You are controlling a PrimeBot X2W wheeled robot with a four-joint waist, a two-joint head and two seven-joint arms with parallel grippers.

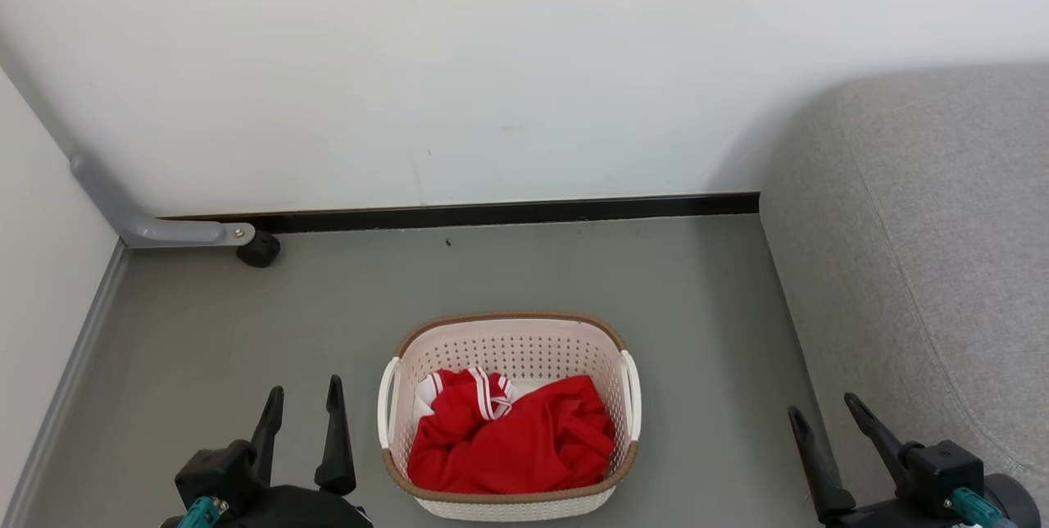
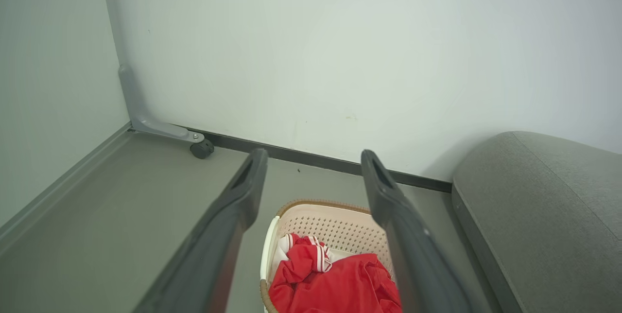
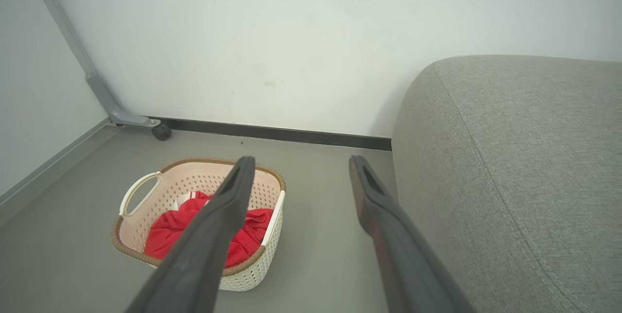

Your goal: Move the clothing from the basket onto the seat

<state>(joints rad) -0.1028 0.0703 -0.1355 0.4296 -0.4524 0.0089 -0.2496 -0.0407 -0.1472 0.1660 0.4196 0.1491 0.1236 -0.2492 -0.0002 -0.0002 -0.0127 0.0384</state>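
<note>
The cream perforated basket (image 1: 508,348) with a brown rim stands on the grey floor, low in the middle of the head view. Crumpled red clothing (image 1: 524,438) with white stripe trim lies inside it. The grey fabric seat (image 1: 926,249) fills the right side. My left gripper (image 1: 305,398) is open to the left of the basket, nothing between its fingers. My right gripper (image 1: 824,407) is open between the basket and the seat, also empty. The left wrist view has the basket (image 2: 335,225) and clothing (image 2: 335,284) between the fingers. In the right wrist view the basket (image 3: 146,191) sits left and the seat (image 3: 515,157) right.
A white wall with a dark baseboard (image 1: 492,212) closes off the far side. A grey metal leg with a black caster (image 1: 259,249) stands at the back left corner. A pale panel (image 1: 41,282) borders the left. Bare grey floor (image 1: 697,307) surrounds the basket.
</note>
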